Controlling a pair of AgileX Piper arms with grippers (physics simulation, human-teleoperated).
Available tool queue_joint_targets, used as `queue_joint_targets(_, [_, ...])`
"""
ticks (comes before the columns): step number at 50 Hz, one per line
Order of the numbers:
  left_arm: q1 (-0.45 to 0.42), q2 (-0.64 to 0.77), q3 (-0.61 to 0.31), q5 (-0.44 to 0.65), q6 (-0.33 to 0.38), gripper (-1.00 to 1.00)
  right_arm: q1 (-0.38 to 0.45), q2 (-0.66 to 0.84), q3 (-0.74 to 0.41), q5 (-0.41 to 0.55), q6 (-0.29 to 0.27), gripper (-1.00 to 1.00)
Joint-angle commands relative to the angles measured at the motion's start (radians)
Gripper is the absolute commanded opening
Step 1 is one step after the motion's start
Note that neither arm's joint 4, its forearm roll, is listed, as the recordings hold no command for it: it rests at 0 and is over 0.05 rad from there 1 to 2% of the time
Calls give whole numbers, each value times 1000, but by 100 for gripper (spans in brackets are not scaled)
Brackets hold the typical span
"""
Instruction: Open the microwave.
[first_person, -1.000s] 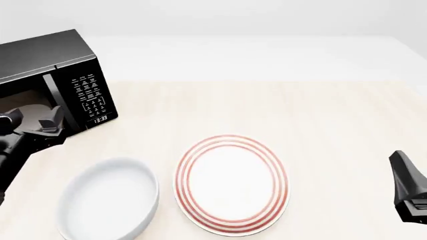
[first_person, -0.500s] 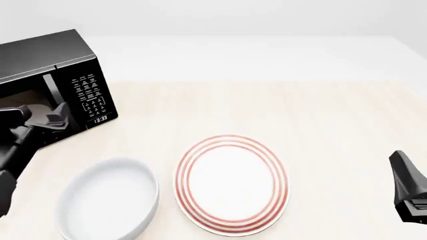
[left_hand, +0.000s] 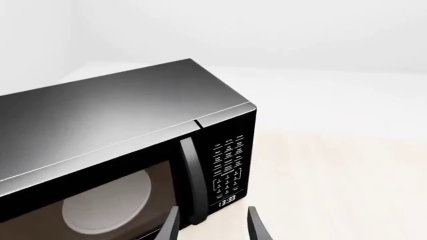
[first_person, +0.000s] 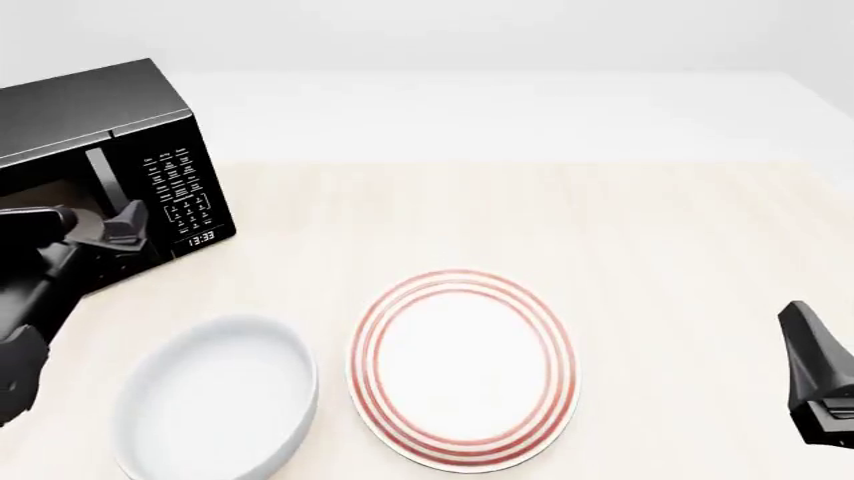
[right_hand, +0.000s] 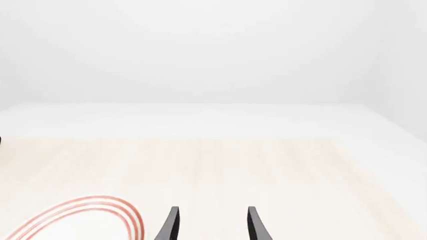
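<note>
The microwave (first_person: 100, 130) is a black box at the table's far left, its dark glass door shut. The left wrist view shows its vertical door handle (left_hand: 191, 180), white-lettered keypad (left_hand: 227, 167), clock (left_hand: 227, 201) and round turntable (left_hand: 107, 202) behind the glass. My left gripper (first_person: 87, 228) hovers open just in front of the door. In its wrist view (left_hand: 213, 227) the handle's lower end lies between the two fingers, a short way ahead of the tips. My right gripper (first_person: 817, 385) rests open and empty at the front right edge, its fingers (right_hand: 171, 224) pointing over bare table.
A white plate with red rings (first_person: 463, 368) lies at the front centre, and part of the plate's rim (right_hand: 80, 212) shows in the right wrist view. A white bowl (first_person: 218, 400) stands left of it, just below the left arm.
My left gripper has risen and moved forward to the right, closer to the microwave door's handle side. The right arm, plate and bowl have not moved.
</note>
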Motion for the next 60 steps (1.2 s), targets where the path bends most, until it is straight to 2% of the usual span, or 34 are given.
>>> queue_joint_targets(1, [9,46,-21,-16,5,100,0,0,0,0,0,100])
queue_joint_targets(25, [26,197,-44,-108,0,100,-2,-19,7,12,1,100])
queue_joint_targets(44, [37,257,-129,-77,-4,100,-1,-16,6,11,-1,100])
queue_joint_targets(60, [32,286,-181,-49,10,100,-1,29,5,-33,-1,100])
